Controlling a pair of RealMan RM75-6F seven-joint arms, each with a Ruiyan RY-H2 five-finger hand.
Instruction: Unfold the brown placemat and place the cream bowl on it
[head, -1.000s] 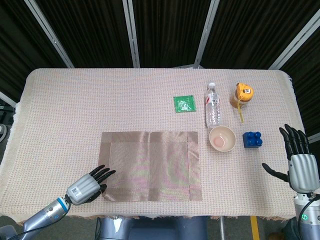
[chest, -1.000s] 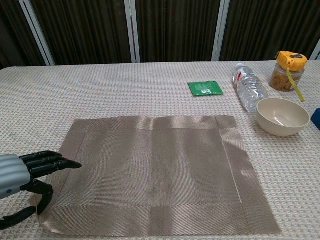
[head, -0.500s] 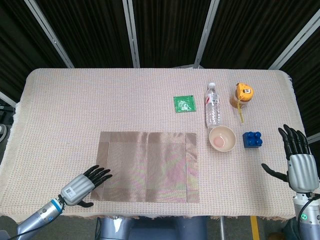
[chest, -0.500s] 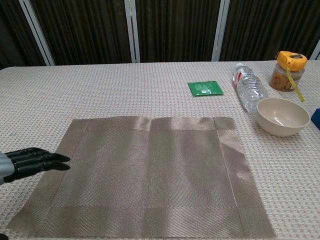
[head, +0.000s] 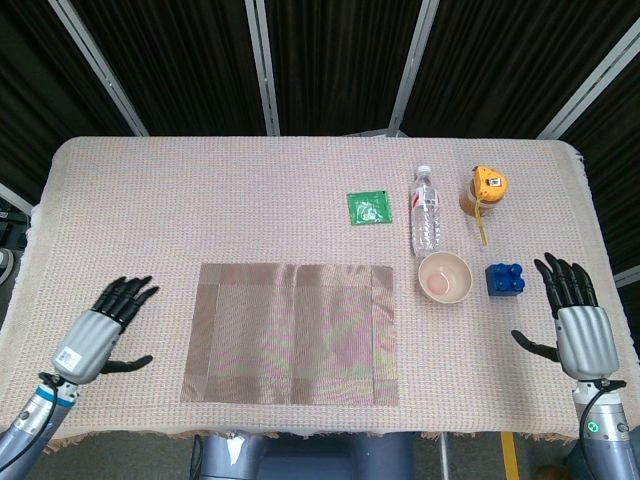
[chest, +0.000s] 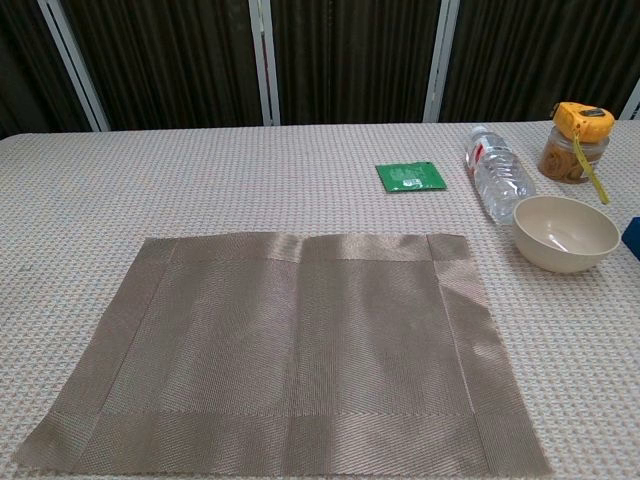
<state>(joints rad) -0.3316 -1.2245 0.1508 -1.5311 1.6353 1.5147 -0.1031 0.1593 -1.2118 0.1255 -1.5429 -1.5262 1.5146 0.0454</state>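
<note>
The brown placemat (head: 292, 333) lies spread flat on the table, also filling the near part of the chest view as the placemat (chest: 290, 350). The cream bowl (head: 444, 276) stands upright just right of the mat's far right corner, apart from it; the chest view shows the bowl (chest: 564, 233) empty. My left hand (head: 98, 333) hovers open with fingers spread, left of the mat and clear of it. My right hand (head: 574, 325) is open too, fingers up, at the table's right edge, right of the bowl. Neither hand shows in the chest view.
A clear water bottle (head: 428, 210) lies behind the bowl. A blue block (head: 505, 279) sits to the bowl's right, an orange-lidded jar (head: 483, 190) with a yellow tape stands further back, and a green packet (head: 369, 208) lies behind the mat. The table wears a woven cloth (head: 200, 200).
My left hand has let go of the mat's near left corner and drawn away to the left. The mat now lies fully flat. My right hand has shifted slightly toward the table.
</note>
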